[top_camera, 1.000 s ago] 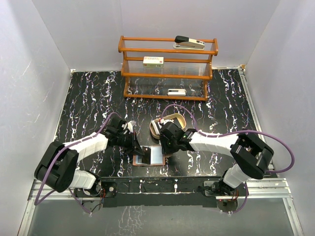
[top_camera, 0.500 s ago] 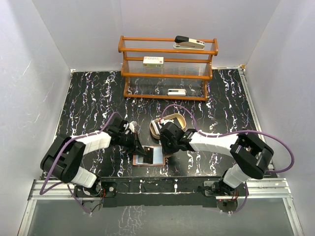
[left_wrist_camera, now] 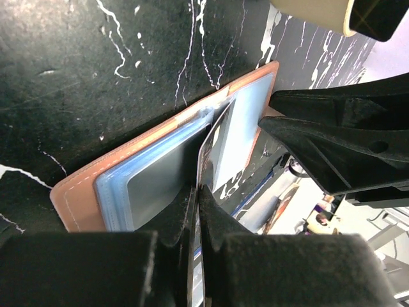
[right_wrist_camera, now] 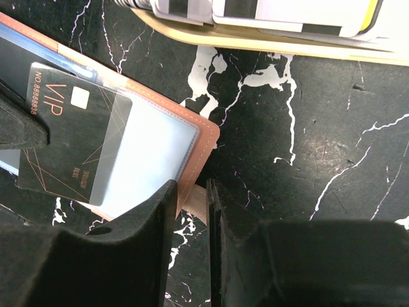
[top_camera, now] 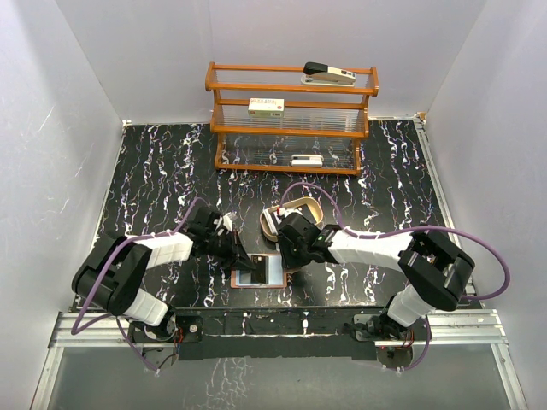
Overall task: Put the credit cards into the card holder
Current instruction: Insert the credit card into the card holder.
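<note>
The card holder (top_camera: 267,275) lies open on the black table, brown leather rim (right_wrist_camera: 203,142) and bluish pockets (left_wrist_camera: 153,173) showing. My left gripper (top_camera: 242,259) is shut on a dark credit card (left_wrist_camera: 208,148), seen edge-on in the left wrist view (left_wrist_camera: 199,192). The card, marked VIP (right_wrist_camera: 64,137), has its far end under the clear pocket. My right gripper (top_camera: 289,256) is shut on the holder's right edge (right_wrist_camera: 192,195), pinning it. More credit cards (right_wrist_camera: 275,9) lie in the tan tray.
The tan oval tray (top_camera: 309,203) sits just behind the holder, its rim (right_wrist_camera: 255,41) close above my right fingers. A wooden rack (top_camera: 291,120) with white boxes and a stapler (top_camera: 329,74) stands at the back. White walls enclose the table.
My left arm has shifted a little and the dark card has moved slightly further onto the open holder. My right gripper has stayed on the holder's edge.
</note>
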Available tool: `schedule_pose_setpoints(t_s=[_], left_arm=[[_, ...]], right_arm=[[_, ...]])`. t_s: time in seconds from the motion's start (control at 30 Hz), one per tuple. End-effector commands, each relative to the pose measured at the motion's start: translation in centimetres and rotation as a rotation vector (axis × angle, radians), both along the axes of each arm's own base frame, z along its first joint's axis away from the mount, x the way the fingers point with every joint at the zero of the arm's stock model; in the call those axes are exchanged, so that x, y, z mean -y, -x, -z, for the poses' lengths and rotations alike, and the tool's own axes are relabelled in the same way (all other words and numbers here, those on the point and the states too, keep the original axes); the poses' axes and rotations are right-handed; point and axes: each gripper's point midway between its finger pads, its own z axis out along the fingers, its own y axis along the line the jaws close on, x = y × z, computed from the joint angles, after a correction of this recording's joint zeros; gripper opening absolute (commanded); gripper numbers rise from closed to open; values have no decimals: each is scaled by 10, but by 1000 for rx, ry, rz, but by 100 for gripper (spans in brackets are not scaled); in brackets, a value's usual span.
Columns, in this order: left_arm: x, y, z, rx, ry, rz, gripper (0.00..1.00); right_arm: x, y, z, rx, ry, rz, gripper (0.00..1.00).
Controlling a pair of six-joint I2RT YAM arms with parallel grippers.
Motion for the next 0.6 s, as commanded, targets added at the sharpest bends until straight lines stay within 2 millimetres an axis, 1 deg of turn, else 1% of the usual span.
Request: schedule_pose_setpoints(t_s=[0.0, 0.17, 0.2, 0.3, 0.33, 0.43, 0.5, 0.57], left_arm=[[0, 2, 8, -15, -4, -63, 0], [1, -2, 6, 4, -11, -85, 0], [1, -3, 5, 9, -10, -88, 3], [-2, -7, 1, 28, -40, -88, 21], [-4, -8, 0, 34, -55, -85, 26], [-9, -11, -5, 62, -93, -83, 33], [-11, -12, -7, 69, -108, -89, 37], [-11, -14, -14, 95, -98, -94, 40]], right_arm=[[-7, -6, -4, 35, -37, 26, 23], [-7, -4, -4, 27, -47, 39, 23], [-8, -4, -6, 28, -52, 40, 23], [-7, -6, -12, 35, -56, 49, 25], [-7, -6, -14, 38, -57, 53, 26], [-6, -7, -21, 46, -69, 63, 27], [-5, -6, -21, 47, -72, 68, 27], [-4, -5, -18, 42, -72, 72, 27]])
